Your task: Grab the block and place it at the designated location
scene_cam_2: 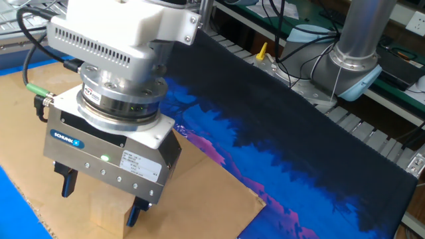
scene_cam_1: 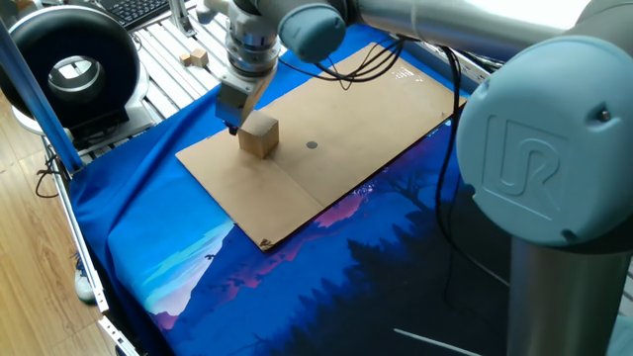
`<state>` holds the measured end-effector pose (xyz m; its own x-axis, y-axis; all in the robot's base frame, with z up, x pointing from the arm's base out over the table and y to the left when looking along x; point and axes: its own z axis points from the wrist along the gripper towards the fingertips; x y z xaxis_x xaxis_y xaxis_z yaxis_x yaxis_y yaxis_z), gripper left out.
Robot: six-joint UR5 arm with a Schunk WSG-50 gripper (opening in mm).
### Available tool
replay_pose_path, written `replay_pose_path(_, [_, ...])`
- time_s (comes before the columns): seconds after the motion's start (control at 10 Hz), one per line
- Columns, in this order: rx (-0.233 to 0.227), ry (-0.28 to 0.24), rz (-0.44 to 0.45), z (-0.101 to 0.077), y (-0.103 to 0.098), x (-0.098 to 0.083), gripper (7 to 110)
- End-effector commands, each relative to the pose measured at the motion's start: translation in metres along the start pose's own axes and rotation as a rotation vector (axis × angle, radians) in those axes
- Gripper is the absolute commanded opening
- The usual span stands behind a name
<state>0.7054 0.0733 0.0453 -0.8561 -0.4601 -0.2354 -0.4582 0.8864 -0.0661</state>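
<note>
The block (scene_cam_1: 259, 135), a light-tan wooden cube, stands on the left part of the brown board (scene_cam_1: 346, 109). The designated location is a small dark dot (scene_cam_1: 312, 145) on the board, a short way right of the block. My gripper (scene_cam_1: 235, 123) points down at the block's far left side, its jaws apart. In the other fixed view the gripper (scene_cam_2: 101, 199) straddles the block (scene_cam_2: 108, 211), with one dark finger (scene_cam_2: 68, 183) on each side. I see no clamping on the block. The dot is hidden in that view.
The board lies on a blue printed cloth (scene_cam_1: 178, 257). A much smaller pale cube (scene_cam_1: 196, 57) lies on the metal slats at the back left, near a black round device (scene_cam_1: 69, 64). The arm's large grey joint (scene_cam_1: 539, 168) fills the right side. Cables (scene_cam_1: 376, 49) hang over the board's far edge.
</note>
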Motion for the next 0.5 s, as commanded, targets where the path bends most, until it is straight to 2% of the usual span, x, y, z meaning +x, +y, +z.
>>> replay_pose_path(0.0, [-0.002,-0.029,-0.004,-0.0002,-0.0026,0.0064,88])
replay_pose_path(0.4, [-0.01,-0.04,-0.007,0.0004,-0.0006,0.0118,88])
